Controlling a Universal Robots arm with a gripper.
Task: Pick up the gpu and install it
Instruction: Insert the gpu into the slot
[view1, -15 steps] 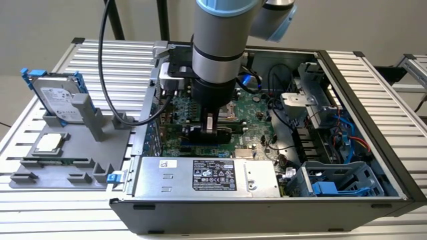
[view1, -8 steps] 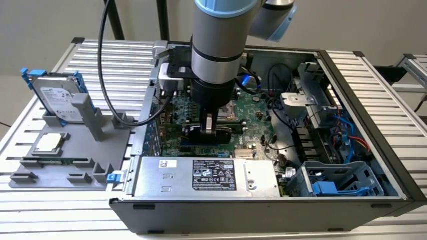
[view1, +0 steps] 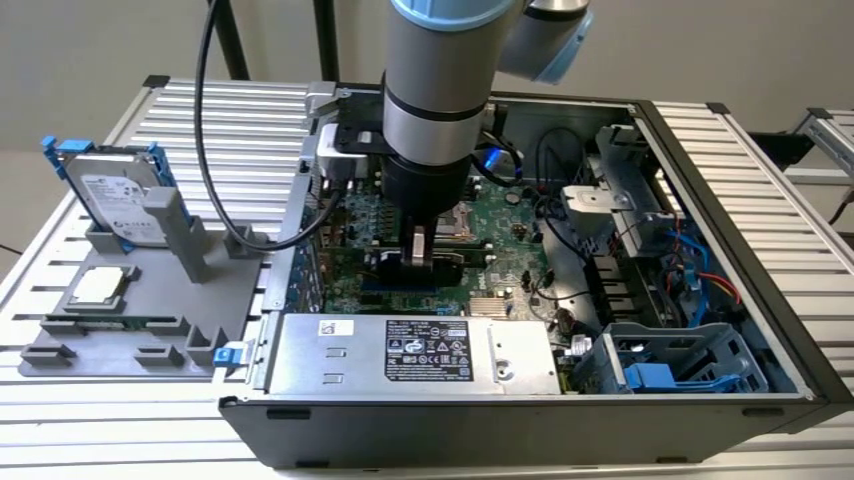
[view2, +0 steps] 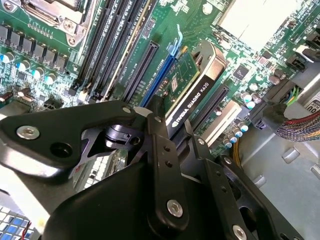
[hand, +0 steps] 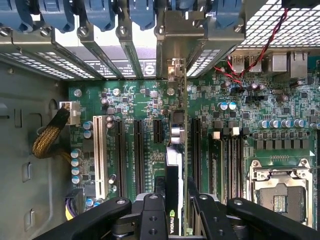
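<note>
One arm, reaching straight down into the open computer case (view1: 721, 170), and the gripper (view1: 416, 262) sits low over the motherboard (view1: 514, 215) in the exterior view. Clamped between the fingers (view2: 159, 150) is the gpu (view2: 192, 95), held on edge: in the second wrist view its black cooler face and green board run away from the jaws, with the far end down among the expansion slots (view2: 145, 70), right alongside the blue slot. Whether the card edge is fully seated in that slot, I cannot tell. In the first wrist view the gpu (hand: 174, 170) shows edge-on as a thin dark strip between the two black fingers (hand: 152, 215), lined up with the row of slots and pointing toward the rear bracket openings (hand: 172, 35) of the case. Off to the side of the card, the empty CPU socket (hand: 280, 192) sits open on the board. Back in the exterior view, on the exterior view's left, a grey fixture tray (view1: 147, 300) rests on the slatted table (view1: 240, 110), well apart from the case; a hard drive (view1: 118, 205) in a blue frame stands upright in it, and a small square CPU chip (view1: 102, 287) lies flat nearby. At the front of the case, the silver power supply (view1: 407, 352) lies just below the gripper's position.
</note>
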